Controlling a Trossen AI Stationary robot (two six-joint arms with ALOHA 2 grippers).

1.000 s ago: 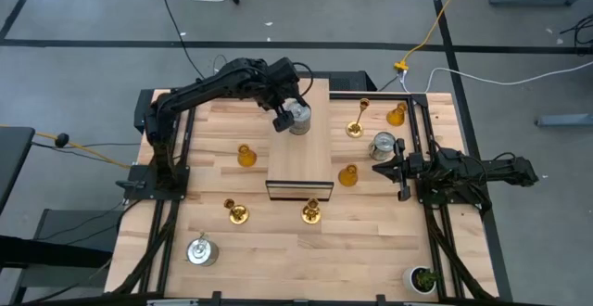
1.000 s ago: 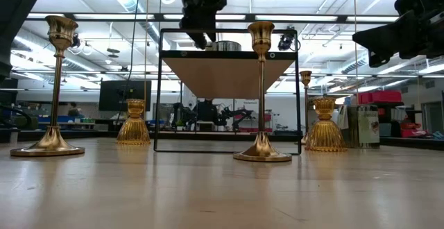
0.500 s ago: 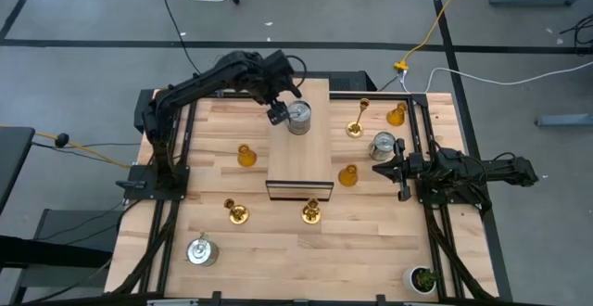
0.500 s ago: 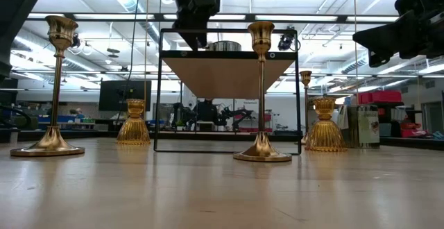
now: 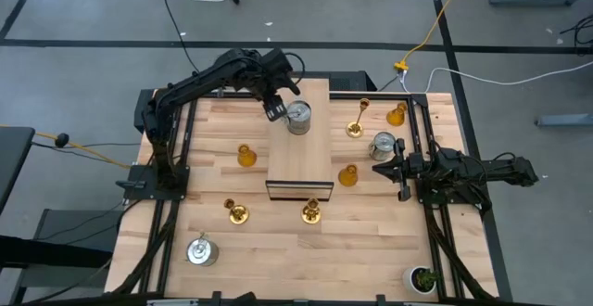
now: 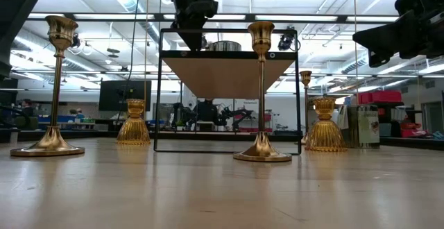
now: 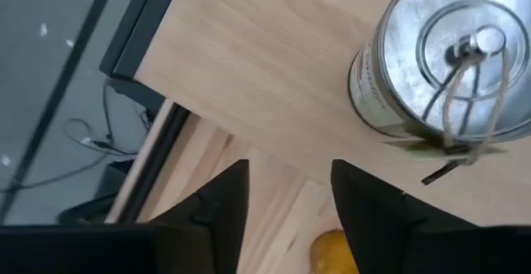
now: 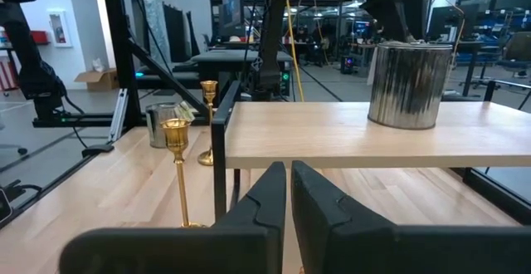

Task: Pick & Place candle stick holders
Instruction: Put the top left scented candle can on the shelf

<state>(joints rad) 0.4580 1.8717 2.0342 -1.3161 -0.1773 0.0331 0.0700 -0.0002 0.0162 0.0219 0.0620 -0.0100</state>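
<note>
your left claw (image 5: 275, 111) hangs just beside a silver can (image 5: 298, 117) that stands upright on the raised wooden shelf (image 5: 298, 153). its fingers (image 7: 217, 203) are apart with nothing between them, so the can looks set down and let go. your right claw (image 5: 382, 170) waits at the table's right edge, fingers pressed together and empty, near a second can (image 5: 383, 145). the other pieces sit on the table (image 5: 278, 241) below: gold candlesticks (image 5: 311, 212), amber holders (image 5: 246, 155) and a third can (image 5: 200, 250).
</note>
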